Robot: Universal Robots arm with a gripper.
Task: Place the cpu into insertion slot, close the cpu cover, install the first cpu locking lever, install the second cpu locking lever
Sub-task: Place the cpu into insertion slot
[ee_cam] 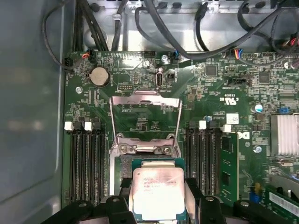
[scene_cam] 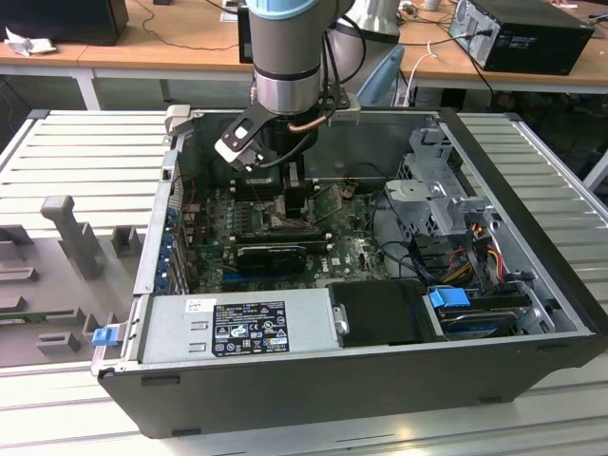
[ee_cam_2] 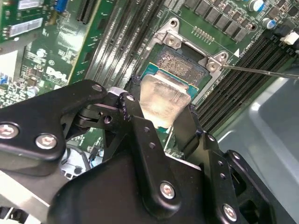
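The arm is reaching down from the upper middle of the exterior view into the open case [scene_cam: 313,359], with its gripper [scene_cam: 290,195] hanging over the motherboard [scene_cam: 351,255]. The case is lying on its side. It is holding the motherboard, a grey power supply [scene_cam: 237,328] along its lower edge, and a black card [scene_cam: 271,255] near the middle. A drive cage [scene_cam: 432,195] is sitting toward the exterior view's right, with cables [scene_cam: 475,249] beside it.

In both wrist views the black fingers [ee_cam_2: 140,126] are pressing against two opposite edges of the cpu [ee_cam: 156,189], clamping it silver side up. The cpu is sitting over the slot [ee_cam_2: 180,65] and covering part of it, while the dark pin field is showing past the chip's edge. Whether the chip is touching the slot cannot be told. The cover [ee_cam: 145,99] is standing swung open just beyond the slot, with green board showing through its window. Memory slots [ee_cam: 86,158] are running along both sides of the slot.
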